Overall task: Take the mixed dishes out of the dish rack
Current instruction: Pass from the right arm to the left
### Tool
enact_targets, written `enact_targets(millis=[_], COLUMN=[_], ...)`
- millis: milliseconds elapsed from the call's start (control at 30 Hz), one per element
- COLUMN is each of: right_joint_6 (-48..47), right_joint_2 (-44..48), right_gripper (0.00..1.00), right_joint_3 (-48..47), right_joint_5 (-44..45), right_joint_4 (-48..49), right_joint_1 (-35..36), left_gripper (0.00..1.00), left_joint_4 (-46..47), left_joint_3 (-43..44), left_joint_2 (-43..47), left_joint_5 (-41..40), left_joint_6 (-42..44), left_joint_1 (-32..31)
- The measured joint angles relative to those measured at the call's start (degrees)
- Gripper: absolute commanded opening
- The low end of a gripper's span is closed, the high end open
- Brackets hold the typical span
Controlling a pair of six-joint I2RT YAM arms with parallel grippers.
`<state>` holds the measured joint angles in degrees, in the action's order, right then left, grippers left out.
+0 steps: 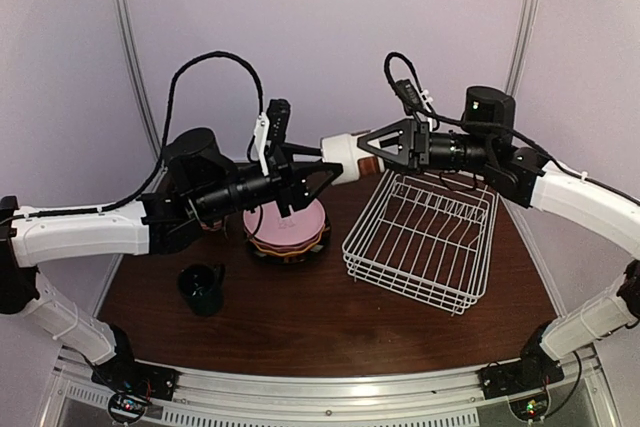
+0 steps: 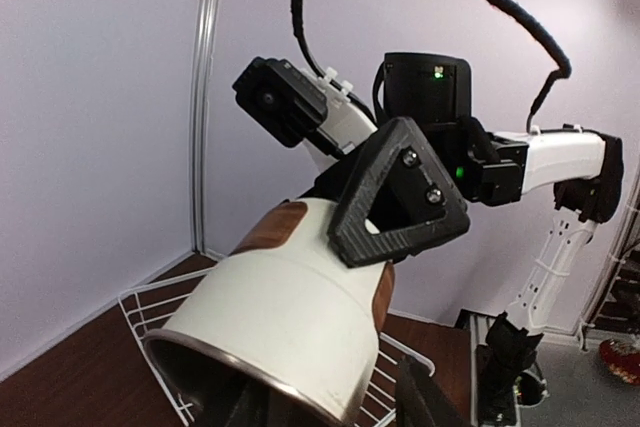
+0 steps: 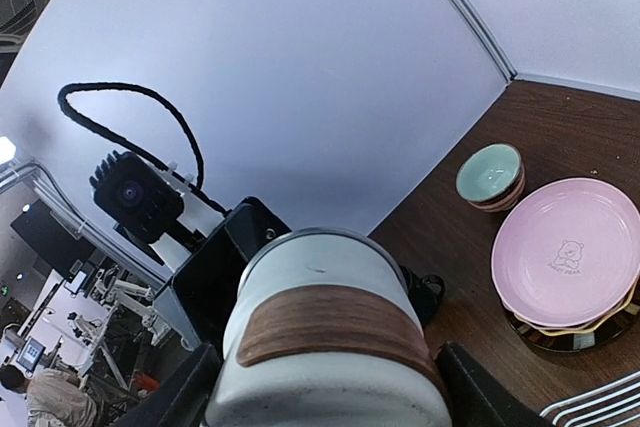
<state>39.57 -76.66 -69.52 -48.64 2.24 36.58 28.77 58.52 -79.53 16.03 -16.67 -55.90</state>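
Observation:
A white cup [image 1: 345,155] with a brown band hangs in mid-air above the table's back, between the two arms. My right gripper [image 1: 368,155] is shut on its banded body [image 3: 330,337], one finger on each side. The cup's open mouth [image 2: 290,297] faces my left gripper [image 2: 340,412], whose jaws straddle the rim, one finger at the mouth and one outside, with a gap still showing. The white wire dish rack [image 1: 420,237] stands under the right arm, and no dish shows in it. A pink plate [image 1: 287,222] tops a stack of plates left of the rack.
A black mug [image 1: 203,289] stands near the left front of the table. A pale green bowl [image 3: 490,175] sits on another bowl left of the plate stack [image 3: 565,252]. The rack's wires [image 2: 150,307] lie just below the cup. Pale walls close the back and sides.

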Motion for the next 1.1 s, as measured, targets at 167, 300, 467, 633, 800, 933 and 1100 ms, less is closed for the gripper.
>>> enact_targets(millis=[167, 300, 467, 633, 800, 933, 1100], right_joint_6=[3.56, 3.89, 3.61, 1.68, -1.27, -3.87, -6.78], right_joint_2=[-0.44, -0.50, -0.59, -1.38, -1.55, -1.55, -1.55], right_gripper=[0.52, 0.78, 0.98, 1.00, 1.00, 1.00, 1.00], right_joint_3=[2.49, 3.06, 3.15, 3.17, 3.17, 3.17, 3.13], right_joint_5=[-2.01, -4.13, -3.58, -2.60, -0.55, 1.62, 4.02], right_joint_4=[6.71, 12.07, 10.95, 7.13, 2.01, -2.43, -7.06], right_joint_1=[0.52, 0.35, 0.63, 0.00, -1.66, -3.37, -4.72], left_gripper=[0.04, 0.00, 0.00, 0.00, 0.00, 0.00, 0.00], left_joint_4=[1.31, 2.54, 0.20, -7.37, -18.43, -30.53, -47.36], left_joint_3=[0.00, 0.00, 0.00, 0.00, 0.55, 4.02, 9.62], left_joint_2=[-0.20, 0.00, 1.03, 3.98, 7.76, 8.68, 8.26], left_joint_5=[2.08, 4.44, 3.23, 0.96, -2.03, -4.11, -7.58], left_joint_6=[-1.27, -4.09, -3.06, -1.31, 0.00, 0.66, 1.33], left_joint_1=[0.02, -0.22, -0.39, -0.39, -0.37, -0.35, -0.35])
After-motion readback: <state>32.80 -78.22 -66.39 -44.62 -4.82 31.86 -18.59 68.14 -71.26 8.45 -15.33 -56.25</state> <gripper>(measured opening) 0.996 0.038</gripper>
